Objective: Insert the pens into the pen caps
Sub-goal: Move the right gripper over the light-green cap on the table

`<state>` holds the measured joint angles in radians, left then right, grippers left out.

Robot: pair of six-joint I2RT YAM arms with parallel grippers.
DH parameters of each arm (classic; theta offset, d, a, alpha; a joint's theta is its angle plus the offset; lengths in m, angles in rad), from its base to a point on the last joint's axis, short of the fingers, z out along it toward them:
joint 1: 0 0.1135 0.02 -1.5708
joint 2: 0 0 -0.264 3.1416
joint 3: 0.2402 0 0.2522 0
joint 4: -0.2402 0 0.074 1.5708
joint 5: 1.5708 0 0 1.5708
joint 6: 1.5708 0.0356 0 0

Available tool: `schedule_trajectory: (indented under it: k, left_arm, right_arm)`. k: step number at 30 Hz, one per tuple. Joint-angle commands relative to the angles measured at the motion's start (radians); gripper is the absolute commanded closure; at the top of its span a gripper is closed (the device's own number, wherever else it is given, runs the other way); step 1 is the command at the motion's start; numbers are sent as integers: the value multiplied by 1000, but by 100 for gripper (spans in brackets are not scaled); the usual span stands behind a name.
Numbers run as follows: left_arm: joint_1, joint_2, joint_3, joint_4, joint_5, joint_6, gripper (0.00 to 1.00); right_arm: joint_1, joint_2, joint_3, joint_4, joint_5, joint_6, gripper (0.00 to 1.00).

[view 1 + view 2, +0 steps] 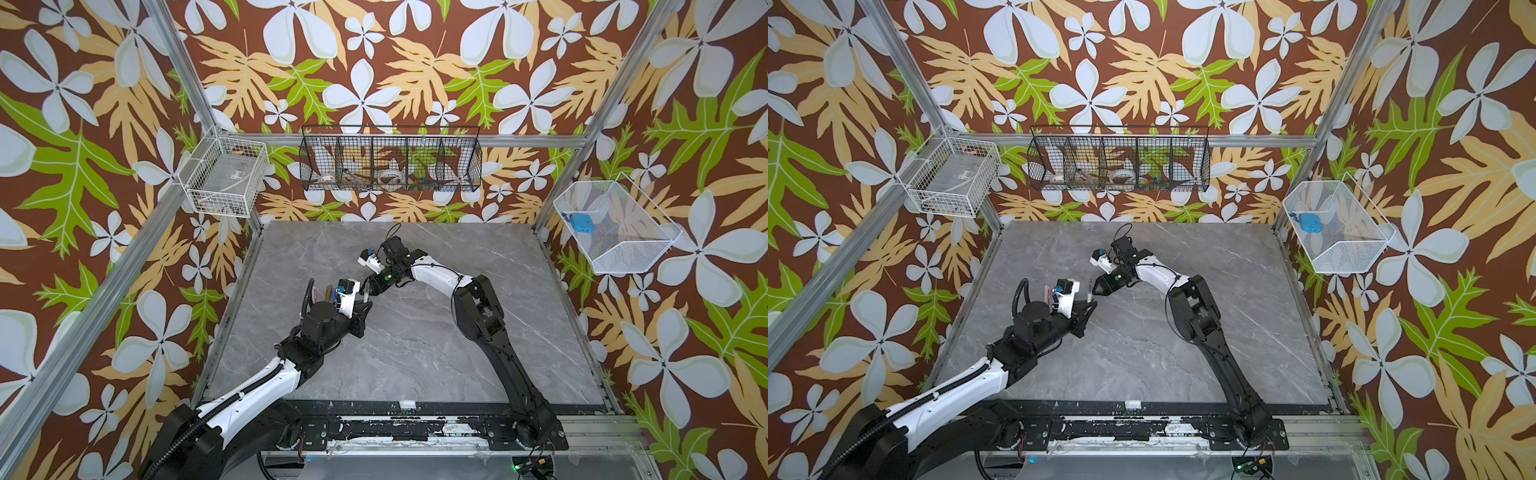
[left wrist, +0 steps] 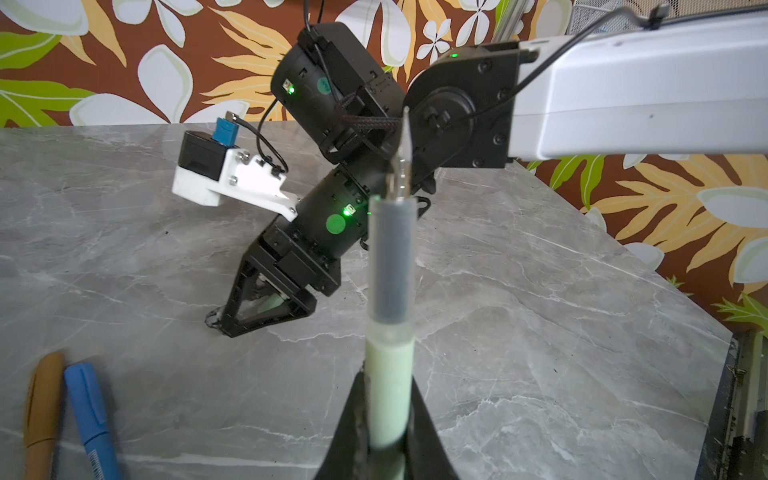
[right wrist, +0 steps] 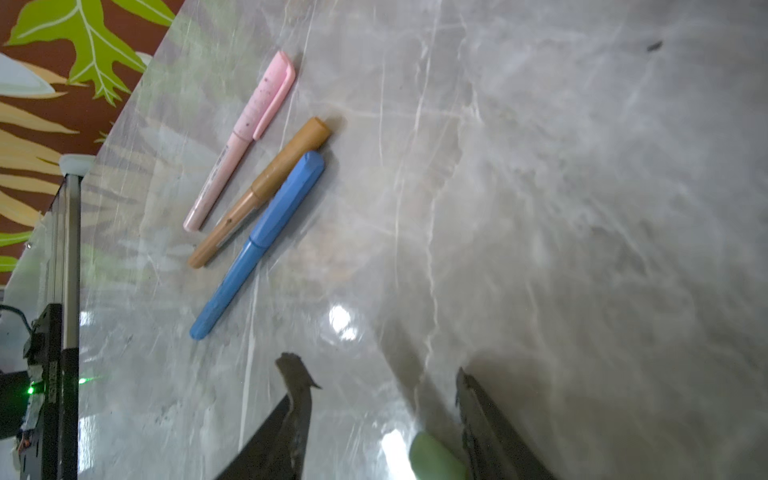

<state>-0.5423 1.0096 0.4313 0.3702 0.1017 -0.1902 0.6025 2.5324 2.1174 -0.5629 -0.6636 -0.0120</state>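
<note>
Your left tool (image 2: pixel 388 376) is clamped tight on the green pen (image 2: pixel 390 286). It grips the pale body low down, so the grey section and the fine tip stand well past the fingertips. That leaves you a long free end to feed into a cap and keeps the fingers clear of the joint. Your right tool (image 3: pixel 376 372) is down at the bench (image 3: pixel 582 208) with its jaws apart. The light green cap (image 3: pixel 436 457) lies between them, close against one finger with a clear gap to the other, so nothing is gripped there yet. I cannot tell whether the cap actually touches that finger. Ahead of the right tool and off to one side, the pink pen (image 3: pixel 241 141), the brown pen (image 3: pixel 262 191) and the blue pen (image 3: pixel 257 245) lie side by side on the bench. Each appears to have its cap on, so the green pair looks like the last one left. Because the cap sits off-centre in the jaws, it may slide or roll when you close them. Once you have it, you will need its open mouth turned square to the pen tip, or that thin point could catch on the rim.
</note>
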Motion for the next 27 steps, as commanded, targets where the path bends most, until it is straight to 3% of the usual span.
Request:
schedule_trajectory:
  k: [1,13,18,23,27]
  left_arm:
    - [1,3,6,20,-12,6,100]
    - [1,9,4,22,-16,11,100]
    - [1,12,2,24,-12,12,100]
    - [1,12,1,25,-13,12,100]
    - [1,12,1,26,-5,11,100]
  right_arm:
    - [2,-45,-72,-124,42,-48,46]
    - [11,-204,-237,-304,140,-165,47]
    - [11,-323,-345,-245,160,-91,45]
    - [11,-453,-493,-134,253,32,38]
    - [18,-464,-545,-73,201,126,38]
